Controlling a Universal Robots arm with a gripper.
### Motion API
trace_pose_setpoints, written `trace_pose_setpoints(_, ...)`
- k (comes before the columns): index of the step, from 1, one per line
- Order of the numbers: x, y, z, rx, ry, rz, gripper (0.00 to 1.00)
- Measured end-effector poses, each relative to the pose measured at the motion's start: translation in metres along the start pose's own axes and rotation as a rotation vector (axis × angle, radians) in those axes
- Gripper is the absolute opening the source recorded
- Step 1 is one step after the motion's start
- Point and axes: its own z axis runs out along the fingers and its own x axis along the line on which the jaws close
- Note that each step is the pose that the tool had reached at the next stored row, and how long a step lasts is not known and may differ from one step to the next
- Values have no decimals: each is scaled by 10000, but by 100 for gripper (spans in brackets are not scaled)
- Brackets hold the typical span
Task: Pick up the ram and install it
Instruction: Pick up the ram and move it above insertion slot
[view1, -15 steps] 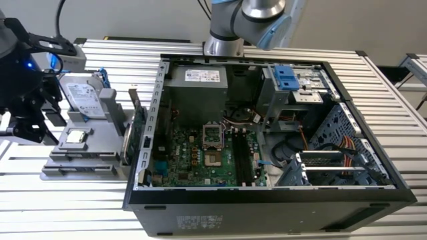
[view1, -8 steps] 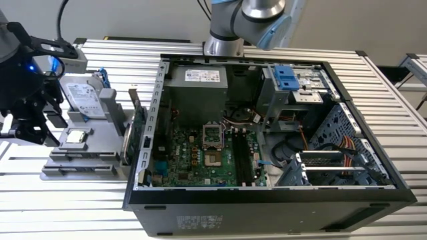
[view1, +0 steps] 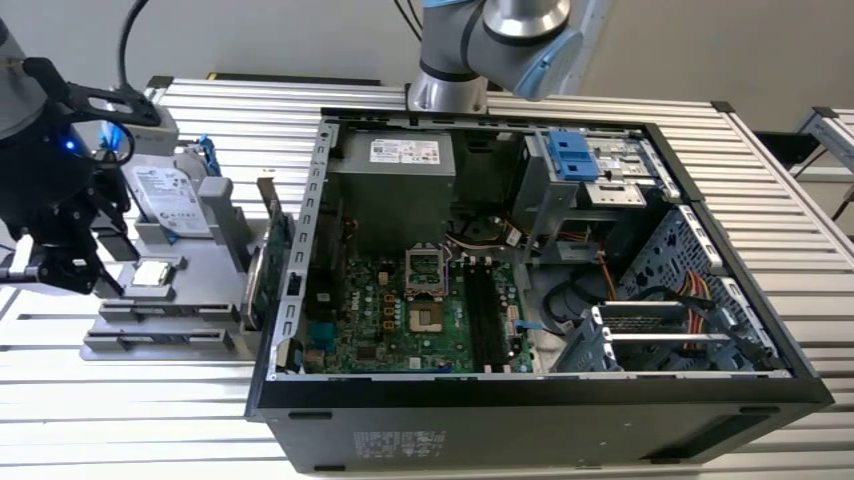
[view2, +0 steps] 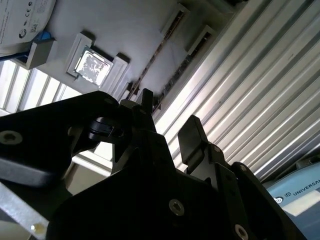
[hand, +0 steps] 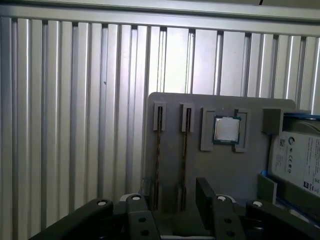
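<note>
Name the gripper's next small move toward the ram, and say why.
Probably a small sideways shift to centre the open gripper on one ram stick. Two sticks stand edge-on in the grey fixture, and both appear to lie inside its open span while it hovers above them, holding nothing.
</note>
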Motion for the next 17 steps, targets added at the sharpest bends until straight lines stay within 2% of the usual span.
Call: trace_pose_setpoints(17, 6, -22, 159, -1, 1, -2, 100)
